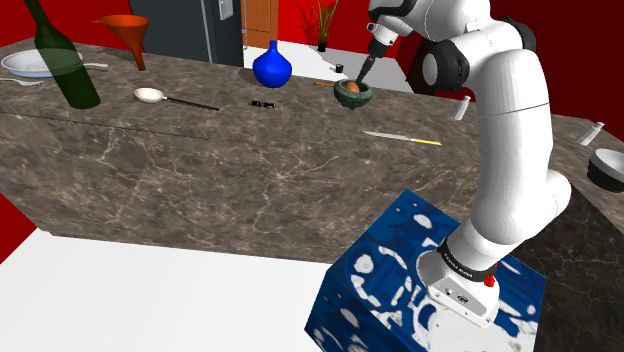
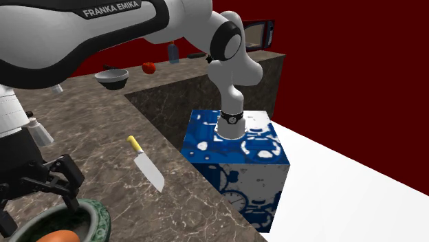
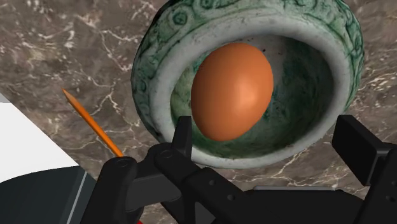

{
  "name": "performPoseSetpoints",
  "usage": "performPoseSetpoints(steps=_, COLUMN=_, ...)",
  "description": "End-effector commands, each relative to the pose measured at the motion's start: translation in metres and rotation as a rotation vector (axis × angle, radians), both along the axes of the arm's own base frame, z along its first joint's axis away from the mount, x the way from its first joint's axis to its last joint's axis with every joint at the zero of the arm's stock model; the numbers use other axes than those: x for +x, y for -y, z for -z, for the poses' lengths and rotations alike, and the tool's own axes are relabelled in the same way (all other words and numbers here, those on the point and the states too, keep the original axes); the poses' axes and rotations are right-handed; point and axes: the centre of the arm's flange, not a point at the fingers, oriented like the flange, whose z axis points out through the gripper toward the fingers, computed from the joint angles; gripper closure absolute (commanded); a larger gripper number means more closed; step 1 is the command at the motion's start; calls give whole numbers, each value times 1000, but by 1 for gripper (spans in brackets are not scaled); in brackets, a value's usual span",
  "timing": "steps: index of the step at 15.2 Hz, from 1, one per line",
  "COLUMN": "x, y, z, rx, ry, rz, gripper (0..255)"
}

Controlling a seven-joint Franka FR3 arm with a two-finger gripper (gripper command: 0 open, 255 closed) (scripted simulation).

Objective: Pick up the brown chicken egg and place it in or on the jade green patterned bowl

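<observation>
Brown egg (image 3: 232,89) lies inside the green patterned bowl (image 3: 153,70), on the marbled tabletop (image 3: 57,44). Claw (image 3: 270,135) hovers just above the bowl, fingers apart, clear of the egg.

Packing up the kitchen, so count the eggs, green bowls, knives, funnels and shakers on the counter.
Eggs: 1
Green bowls: 1
Knives: 1
Funnels: 1
Shakers: 2
Total: 6
</observation>
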Motion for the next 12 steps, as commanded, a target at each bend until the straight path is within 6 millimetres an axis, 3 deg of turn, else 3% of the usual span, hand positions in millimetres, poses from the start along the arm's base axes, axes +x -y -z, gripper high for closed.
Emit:
performPoseSetpoints(steps=1, x=-3, y=2, z=-13, rx=0, ry=0, rz=0, gripper=0)
performPoseSetpoints(steps=4, x=-11, y=9, z=-48, rx=0, ry=0, rz=0, gripper=0)
performPoseSetpoints(steps=12, x=-11, y=9, z=-48, rx=0, ry=0, rz=0, gripper=0)
